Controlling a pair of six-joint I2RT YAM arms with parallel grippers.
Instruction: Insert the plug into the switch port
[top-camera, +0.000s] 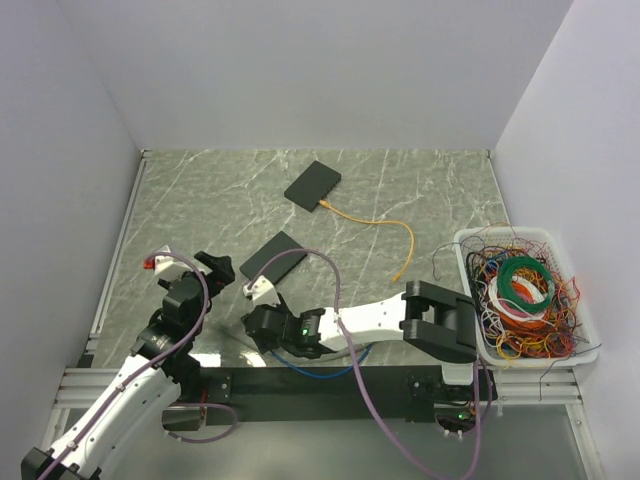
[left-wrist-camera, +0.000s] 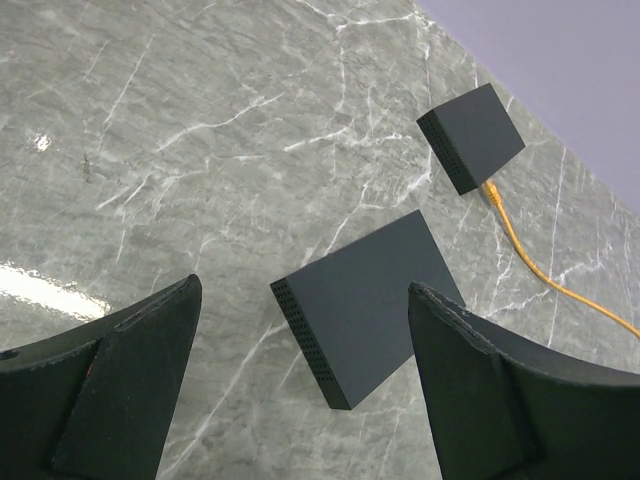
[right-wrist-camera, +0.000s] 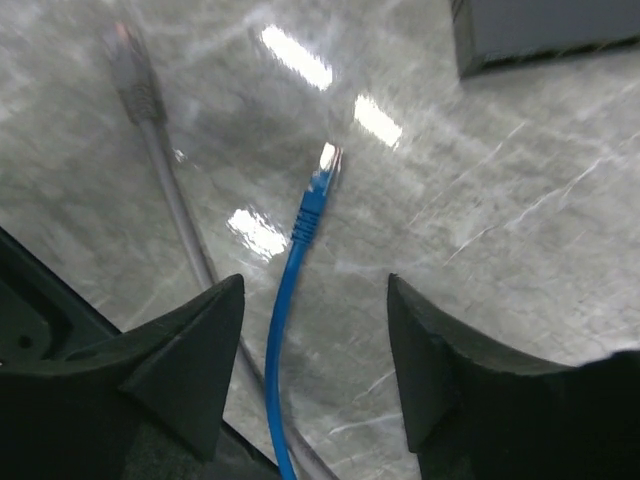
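Note:
A black switch (top-camera: 273, 257) lies flat near the middle of the table, and it also shows in the left wrist view (left-wrist-camera: 365, 305) with its perforated side facing me. My left gripper (top-camera: 190, 265) is open and empty, just left of it (left-wrist-camera: 305, 288). A blue cable (top-camera: 320, 372) runs along the front edge. Its blue plug (right-wrist-camera: 320, 190) lies on the table ahead of my right gripper (right-wrist-camera: 313, 285), which is open with the cable (right-wrist-camera: 285, 330) passing between its fingers, untouched. In the top view the right gripper (top-camera: 255, 310) sits just below the switch and hides the plug.
A second black switch (top-camera: 312, 185) lies farther back with an orange cable (top-camera: 385, 222) plugged into it; both show in the left wrist view (left-wrist-camera: 470, 135) (left-wrist-camera: 520, 250). A grey cable (right-wrist-camera: 150, 130) lies left of the blue plug. A white basket (top-camera: 462, 262) of tangled wires stands at the right.

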